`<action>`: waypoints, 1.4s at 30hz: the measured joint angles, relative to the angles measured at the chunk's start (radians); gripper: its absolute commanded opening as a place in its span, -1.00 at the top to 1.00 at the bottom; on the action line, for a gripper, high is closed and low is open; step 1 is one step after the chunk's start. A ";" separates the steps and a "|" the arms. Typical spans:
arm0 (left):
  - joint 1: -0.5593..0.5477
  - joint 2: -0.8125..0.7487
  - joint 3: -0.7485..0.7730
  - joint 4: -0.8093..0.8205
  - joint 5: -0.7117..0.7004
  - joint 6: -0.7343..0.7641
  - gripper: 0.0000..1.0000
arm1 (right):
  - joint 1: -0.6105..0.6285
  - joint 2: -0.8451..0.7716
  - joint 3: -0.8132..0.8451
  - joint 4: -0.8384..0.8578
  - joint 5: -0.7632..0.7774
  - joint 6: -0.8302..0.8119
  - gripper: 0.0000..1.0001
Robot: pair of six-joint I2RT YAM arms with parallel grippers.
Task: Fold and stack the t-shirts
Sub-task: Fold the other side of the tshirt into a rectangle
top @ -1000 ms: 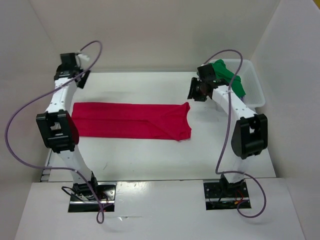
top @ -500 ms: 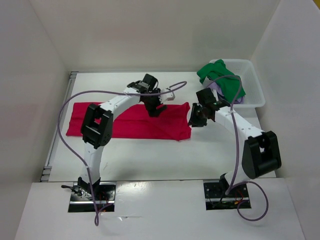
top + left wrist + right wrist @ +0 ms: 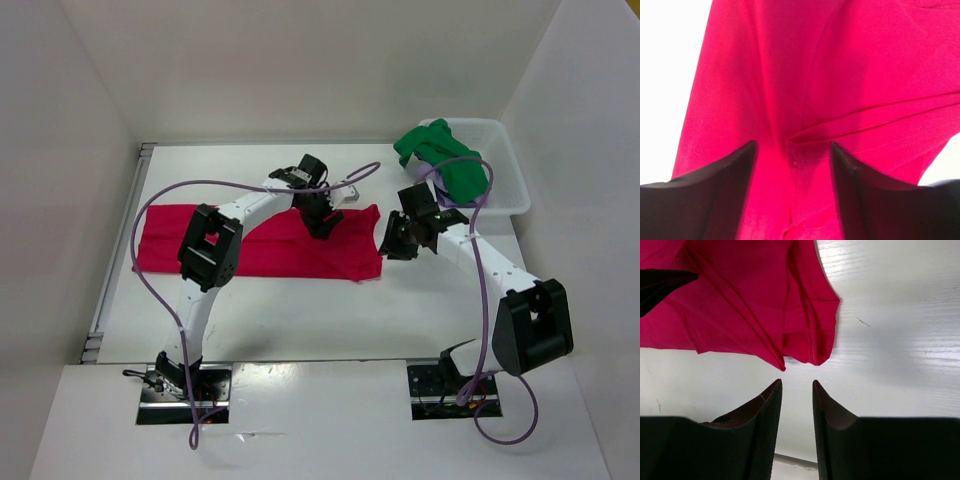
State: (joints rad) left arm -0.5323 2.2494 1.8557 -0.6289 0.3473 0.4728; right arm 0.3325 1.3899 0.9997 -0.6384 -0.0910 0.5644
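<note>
Clearly the red shirt is the one being worked on. It lies flat on the table as a long band, running from the left of the top view to just right of centre. It looks already folded lengthwise, so I judge the step in hand to be the crosswise fold, starting from its right end.

The left gripper hangs over the upper right part of the band. In its wrist view the fingers stand well apart on either side of a hem line in the red cloth, with nothing pinched between them. The right gripper sits just beside the band's right end. Its jaws are only narrowly parted and hold nothing; bare table shows in the gap, and a bunched corner of the shirt lies just ahead of the tips.

The green shirt is heaped over the rim of the white basket at the upper right. I cannot make out a third shirt for certain.

Next, each gripper probably needs to close on the right end. The right one would move forward onto the corner and catch every layer, and the left would drop onto the cloth below it. Both would then lift together and carry that end over toward the left of the frame. A one-layer pinch would likely let the band fall open.
</note>
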 measured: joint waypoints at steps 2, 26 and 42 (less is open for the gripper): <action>-0.003 0.001 0.004 -0.006 0.007 -0.005 -0.13 | 0.000 -0.003 -0.004 0.002 -0.001 0.000 0.27; -0.003 -0.003 0.002 -0.082 0.054 -0.006 0.94 | 0.189 0.242 0.026 0.024 -0.042 -0.058 -0.23; -0.003 -0.009 -0.019 -0.084 0.067 -0.009 0.97 | 0.189 0.326 0.061 0.060 -0.060 -0.084 0.34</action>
State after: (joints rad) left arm -0.5358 2.2406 1.8362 -0.7124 0.4141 0.4637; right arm 0.5213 1.7161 1.0607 -0.5781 -0.1505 0.4801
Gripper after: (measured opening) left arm 0.025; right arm 0.428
